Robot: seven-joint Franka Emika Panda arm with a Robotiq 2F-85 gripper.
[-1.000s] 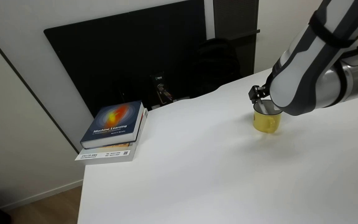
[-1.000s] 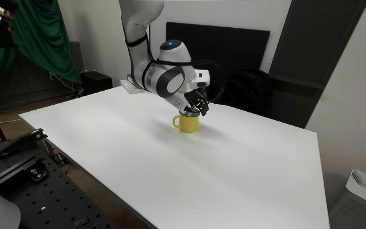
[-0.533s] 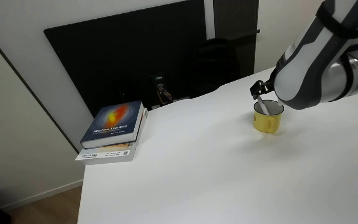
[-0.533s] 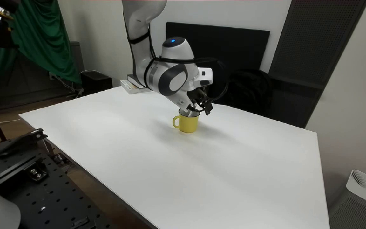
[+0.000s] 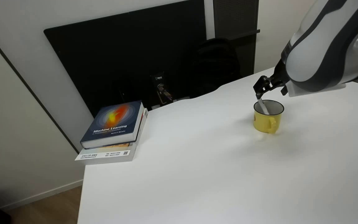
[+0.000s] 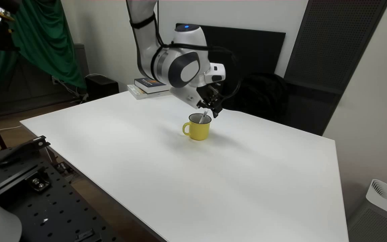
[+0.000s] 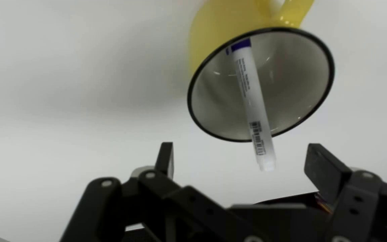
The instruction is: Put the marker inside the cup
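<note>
While the marker [image 7: 252, 90] leans inside the yellow cup [image 5: 264, 123], violet-blue end down and white end poking past the dark rim, the gripper [image 7: 240, 156] hangs just above, its jaws spread wide with a gap to either side of the marker. The cup stands upright on a smooth, softly shadowed white table [image 6: 247, 188]. Off at the table's edge, well apart from the cup, a dark-blue Machine Learning book [image 5: 112, 121] lies on a pale book [image 5: 92, 158]. A big black panel [image 5: 126, 56] shows against the pale wall [image 5: 73, 11], a dark backpack [image 5: 218, 62] close by; across the room a green curtain [image 6: 49, 43] hangs in folds, and a grilled white appliance [image 6: 381, 215] stands near the table.
</note>
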